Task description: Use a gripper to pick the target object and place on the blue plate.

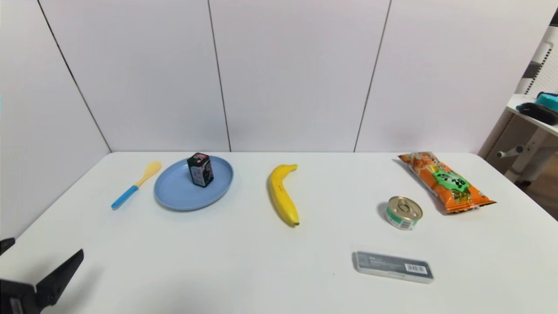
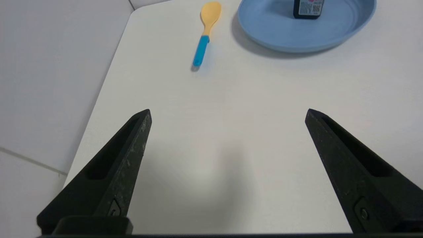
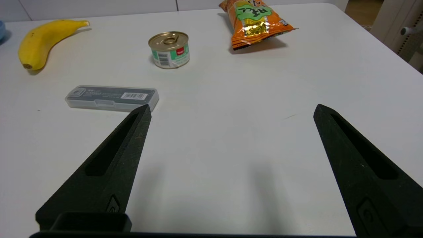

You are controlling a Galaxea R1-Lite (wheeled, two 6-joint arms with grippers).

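From my head cam, the target object (image 1: 200,169) is standing upright on the blue plate (image 1: 183,198), sitting toward the plate's 1 o'clock side. A yellow spoon (image 1: 135,185) with a blue handle is lying just off the plate's 9 o'clock edge. Further along the white table (image 1: 244,261) I'm seeing a banana (image 1: 282,194), a can (image 1: 404,212), a flat grey case (image 1: 393,266) and an orange snack bag (image 1: 446,181). My left gripper (image 1: 41,272) is poking in at about 8 o'clock, mostly cut off by the edge. My right arm isn't showing up here at all.

Left wrist cam: my left gripper (image 2: 228,114) is hanging over bare table with its fingers (image 2: 125,158) spread wide and holding nothing. The plate (image 2: 281,36) is well apart from me, at 12 to 1 o'clock, and the box (image 2: 309,8) on it is chopped off by the frame so only its lower part is showing.

Right wrist cam: my right gripper (image 3: 231,109) is also gaping wide over empty table. The case (image 3: 110,98) is lying near one fingertip (image 3: 132,132), whether touching I can't tell.
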